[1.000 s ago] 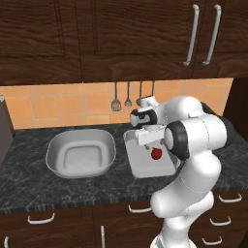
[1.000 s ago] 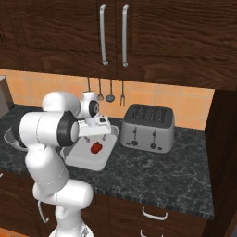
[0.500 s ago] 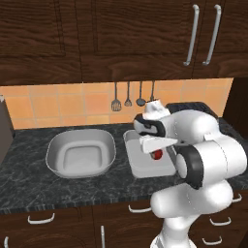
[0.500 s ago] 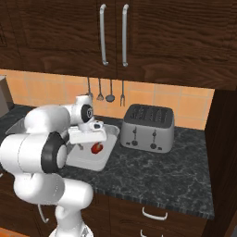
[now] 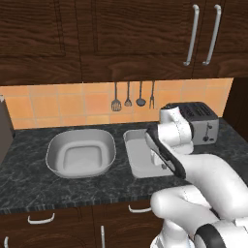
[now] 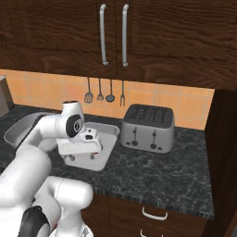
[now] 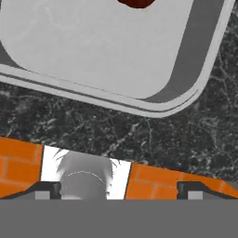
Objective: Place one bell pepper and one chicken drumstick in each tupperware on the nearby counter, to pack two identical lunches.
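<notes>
Two tubs sit on the counter (image 5: 29,186): the round tupperware (image 5: 81,153) left, the rectangular tray (image 7: 111,51) right, a bell pepper (image 7: 137,3) inside. Gripper (image 7: 118,190) wide, holding nothing. Withdrawing, the arm might clip the tray's rim and shift it.

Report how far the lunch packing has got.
Done: one bell pepper lies in the rectangular tupperware, seen at the top of the hand view. In hand: nothing; the gripper is open above the counter beside that tray. Left: the rounder tupperware looks empty, and no chicken drumstick is in either container, so a second pepper and both drumsticks remain.
</notes>
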{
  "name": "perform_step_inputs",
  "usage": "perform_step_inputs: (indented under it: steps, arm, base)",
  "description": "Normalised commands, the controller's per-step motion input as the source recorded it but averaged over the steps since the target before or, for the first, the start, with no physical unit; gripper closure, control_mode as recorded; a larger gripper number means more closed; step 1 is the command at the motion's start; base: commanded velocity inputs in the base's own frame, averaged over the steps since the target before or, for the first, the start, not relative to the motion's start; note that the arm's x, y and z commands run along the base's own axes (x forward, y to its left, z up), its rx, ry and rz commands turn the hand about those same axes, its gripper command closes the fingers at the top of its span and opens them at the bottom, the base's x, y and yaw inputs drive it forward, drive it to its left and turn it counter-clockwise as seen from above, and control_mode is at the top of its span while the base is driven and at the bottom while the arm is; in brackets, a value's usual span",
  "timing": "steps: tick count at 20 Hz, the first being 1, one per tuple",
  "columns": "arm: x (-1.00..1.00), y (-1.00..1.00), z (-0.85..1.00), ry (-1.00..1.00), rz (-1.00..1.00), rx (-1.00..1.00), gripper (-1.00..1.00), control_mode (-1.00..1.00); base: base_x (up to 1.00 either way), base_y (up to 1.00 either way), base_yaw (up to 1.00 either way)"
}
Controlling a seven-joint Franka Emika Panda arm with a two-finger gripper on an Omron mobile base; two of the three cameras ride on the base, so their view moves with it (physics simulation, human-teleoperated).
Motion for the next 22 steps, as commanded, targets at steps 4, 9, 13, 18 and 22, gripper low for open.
perform_step_inputs:
  steps: [4, 9, 13, 18, 22]
  arm:
    - [-1.0, 0.0, 0.84, -0.24, 0.04, 0.0, -1.0, -1.0]
    - [-0.93, 0.0, 0.36, -0.29, 0.0, 0.02, -1.0, -1.0]
    - [-0.15, -0.01, 0.36, -0.4, 0.0, 0.14, -1.0, -1.0]
    - [-0.03, 0.0, 0.3, -0.12, 0.0, 0.02, -1.0, -1.0]
    - [0.0, 0.0, 0.0, 0.0, 0.0, 0.0, -1.0, -1.0]
  base:
    - [0.0, 0.0, 0.0]
    - [0.0, 0.0, 0.0]
    - [0.0, 0.0, 0.0]
    - [0.0, 0.0, 0.0]
    - [0.0, 0.0, 0.0]
